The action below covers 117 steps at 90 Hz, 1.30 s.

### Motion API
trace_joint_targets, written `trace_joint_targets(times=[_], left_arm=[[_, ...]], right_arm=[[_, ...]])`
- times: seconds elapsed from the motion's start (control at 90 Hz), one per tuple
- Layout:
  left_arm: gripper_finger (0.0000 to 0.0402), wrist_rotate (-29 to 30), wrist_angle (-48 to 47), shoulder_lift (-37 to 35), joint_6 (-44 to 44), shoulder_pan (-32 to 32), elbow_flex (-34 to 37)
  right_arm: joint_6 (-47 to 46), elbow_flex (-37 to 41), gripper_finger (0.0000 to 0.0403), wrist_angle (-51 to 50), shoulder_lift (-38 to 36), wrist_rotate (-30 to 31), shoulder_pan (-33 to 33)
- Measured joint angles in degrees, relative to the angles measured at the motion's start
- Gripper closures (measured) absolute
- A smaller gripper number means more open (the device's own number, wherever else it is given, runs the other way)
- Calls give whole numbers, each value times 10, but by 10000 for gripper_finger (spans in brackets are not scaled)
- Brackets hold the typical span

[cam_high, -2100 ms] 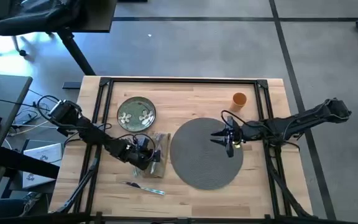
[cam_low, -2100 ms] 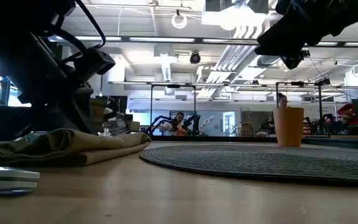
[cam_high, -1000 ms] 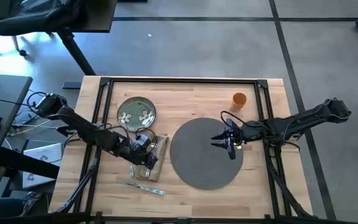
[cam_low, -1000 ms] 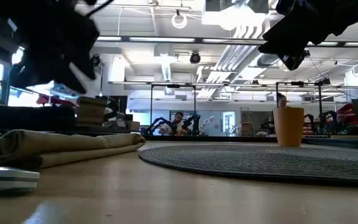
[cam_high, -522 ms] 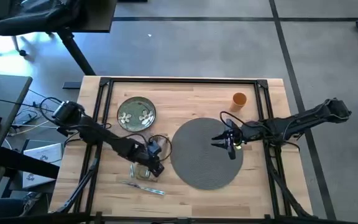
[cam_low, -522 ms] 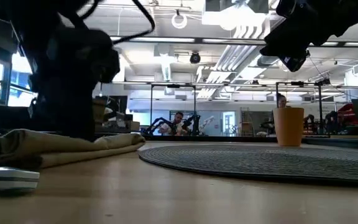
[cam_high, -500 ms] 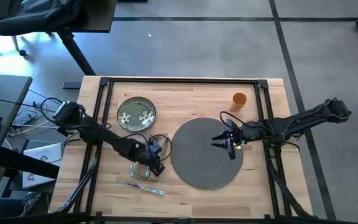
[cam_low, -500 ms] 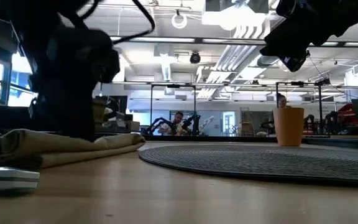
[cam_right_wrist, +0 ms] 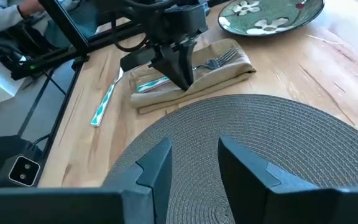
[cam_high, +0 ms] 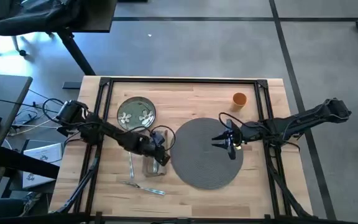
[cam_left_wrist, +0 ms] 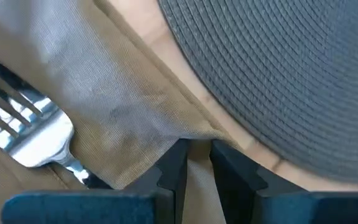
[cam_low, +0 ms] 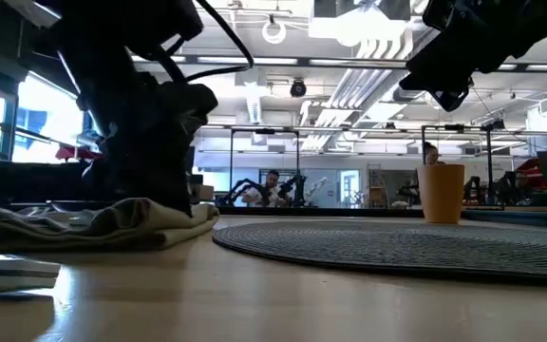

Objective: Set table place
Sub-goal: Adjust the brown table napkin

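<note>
Counter (cam_high: pixel 191 90): butcher-block top, black rail frame.
Grey woven mat (cam_high: pixel 205 153): centre-right.
Floral plate (cam_high: pixel 136 113): upper left.
Orange cup (cam_high: pixel 239 99): upper right.
Beige napkin (cam_high: pixel 155 163) with fork (cam_left_wrist: pixel 27 134): left of mat; left gripper (cam_high: pixel 160 157) jaws clamped on its edge.
Right gripper (cam_high: pixel 219 140): above mat, jaws apart.

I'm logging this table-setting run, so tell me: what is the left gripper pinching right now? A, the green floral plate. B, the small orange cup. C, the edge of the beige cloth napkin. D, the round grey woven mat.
C: the left gripper is shut on the edge of the beige cloth napkin, beside the round grey woven mat.
</note>
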State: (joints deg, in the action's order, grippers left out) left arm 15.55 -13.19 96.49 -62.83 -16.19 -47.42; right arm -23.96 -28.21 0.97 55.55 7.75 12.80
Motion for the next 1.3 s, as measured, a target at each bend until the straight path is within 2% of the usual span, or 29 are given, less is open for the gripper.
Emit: trace_joint_targets(times=[0.211,0.356,0.478,0.567,0.689,0.867,1.144,1.3], left_arm=[[346,2,-17,-42,37,-7,-15],[348,39,-52,-83,98,-16,-40],[349,70,-97,-92,143,-5,-39],[349,84,-111,-80,170,2,-39],[349,96,-74,-58,211,5,-39],[349,123,-97,-11,190,13,-38],[349,97,-52,50,185,40,-38],[349,87,-40,55,185,46,-40]], right_arm=[[-5,0,293,4,0,0,0],[-6,0,293,5,0,0,0],[-10,0,293,6,0,1,0],[-32,0,293,6,0,25,0],[-19,0,293,6,0,59,0],[33,0,293,5,0,62,0],[63,0,293,-13,0,57,0],[64,0,293,-13,0,57,0]])
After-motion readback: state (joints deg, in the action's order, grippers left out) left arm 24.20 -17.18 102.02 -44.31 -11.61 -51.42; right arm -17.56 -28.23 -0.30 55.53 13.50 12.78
